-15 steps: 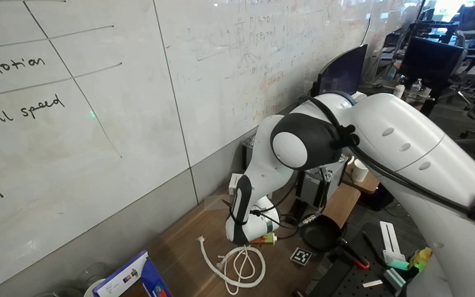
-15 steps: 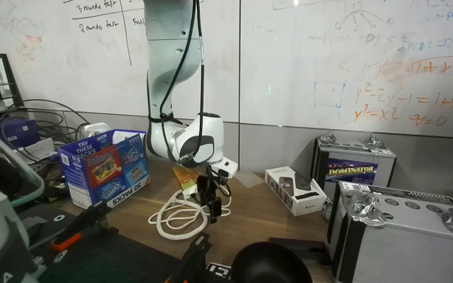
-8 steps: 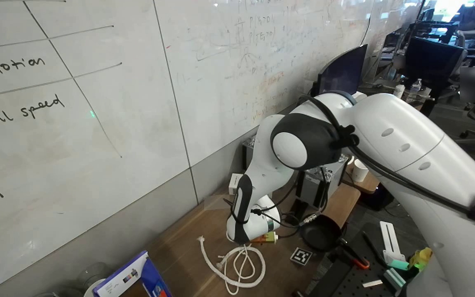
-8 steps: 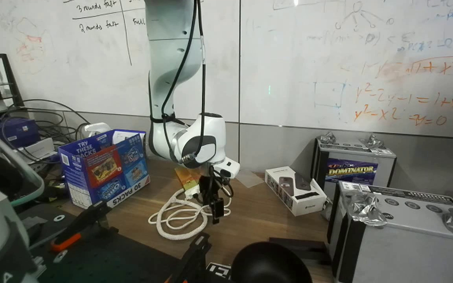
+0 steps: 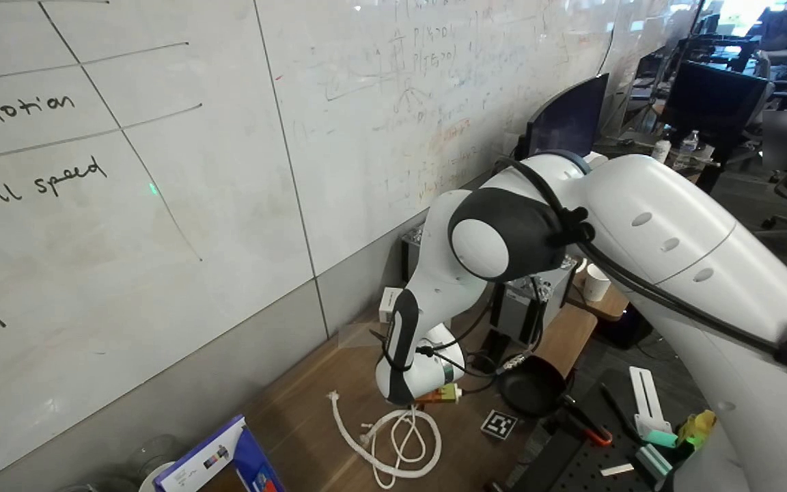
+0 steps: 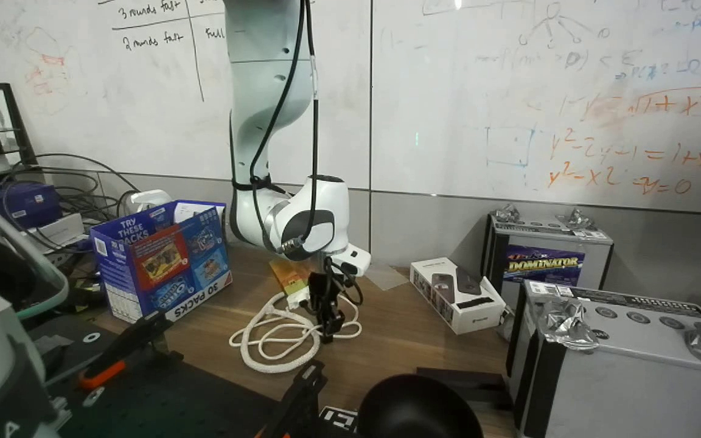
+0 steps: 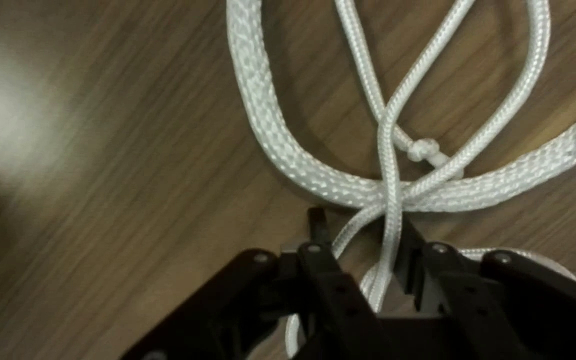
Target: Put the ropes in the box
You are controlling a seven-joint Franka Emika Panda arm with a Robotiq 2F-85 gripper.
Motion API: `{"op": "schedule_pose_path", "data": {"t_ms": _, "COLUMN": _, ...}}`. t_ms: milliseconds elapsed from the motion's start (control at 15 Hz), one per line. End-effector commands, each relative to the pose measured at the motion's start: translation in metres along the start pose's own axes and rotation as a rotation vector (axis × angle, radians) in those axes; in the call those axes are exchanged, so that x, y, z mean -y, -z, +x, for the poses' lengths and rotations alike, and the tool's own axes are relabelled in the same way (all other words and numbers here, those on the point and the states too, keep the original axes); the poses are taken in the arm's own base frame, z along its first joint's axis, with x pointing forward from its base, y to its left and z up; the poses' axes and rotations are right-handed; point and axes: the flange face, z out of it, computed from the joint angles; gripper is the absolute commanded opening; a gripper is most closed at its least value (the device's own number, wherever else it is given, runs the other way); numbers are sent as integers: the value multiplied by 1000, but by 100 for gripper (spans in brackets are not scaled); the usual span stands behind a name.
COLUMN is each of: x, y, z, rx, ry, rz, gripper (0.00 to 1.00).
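Jaws part-open; thin rope (image 7: 387, 150) runs between them, apparently not clamped. It crosses over the thick rope (image 7: 343, 189) on the surface (image 7: 143, 200). Blue box (image 6: 162, 267) stands apart, nearby. Advise: close squarely, lift slowly, mind the thick one snagging.

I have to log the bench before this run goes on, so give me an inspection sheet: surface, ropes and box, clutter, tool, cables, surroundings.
Surface: wooden tabletop, brown grain.
Job's things: thicker white rope lies curved on the tabletop; thinner white rope crosses over it, knotted near one end; blue box upright, both ropes outside it.
Clutter: frying pan, white carton, printed marker.
Tool: jaws apart, thinner rope's strands between them; firm hold not evident.
Cables: black cables run along the arm and loop beside the tool.
Surroundings: whiteboard with handwriting; dark monitor.
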Motion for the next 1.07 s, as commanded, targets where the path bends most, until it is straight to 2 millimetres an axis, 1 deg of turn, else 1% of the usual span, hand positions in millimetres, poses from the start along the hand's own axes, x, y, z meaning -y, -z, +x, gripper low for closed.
{"op": "schedule_pose_path", "data": {"t_ms": 0, "x": 6, "y": 3, "z": 4, "rx": 75, "ry": 68, "rz": 55, "gripper": 5}}
{"op": "schedule_pose_path", "data": {"t_ms": 67, "x": 8, "y": 7, "z": 5, "rx": 98, "ry": 94, "rz": 84, "gripper": 1}}
{"op": "schedule_pose_path", "data": {"t_ms": 133, "x": 10, "y": 11, "z": 6, "rx": 130, "ry": 122, "rz": 113, "gripper": 0}}
{"op": "schedule_pose_path", "data": {"t_ms": 400, "x": 24, "y": 34, "z": 10, "rx": 251, "ry": 238, "rz": 239, "gripper": 2}}
{"op": "schedule_pose_path", "data": {"t_ms": 467, "x": 30, "y": 50, "z": 10, "rx": 272, "ry": 272, "rz": 276, "gripper": 2}}
{"op": "schedule_pose_path", "data": {"t_ms": 533, "x": 35, "y": 60, "z": 11, "rx": 295, "ry": 304, "rz": 308, "gripper": 2}}
{"op": "schedule_pose_path", "data": {"t_ms": 667, "x": 49, "y": 87, "z": 9, "rx": 321, "ry": 365, "rz": 363, "gripper": 2}}
{"op": "schedule_pose_path", "data": {"t_ms": 1000, "x": 118, "y": 191, "z": -21, "rx": 278, "ry": 550, "rz": 487, "gripper": 2}}
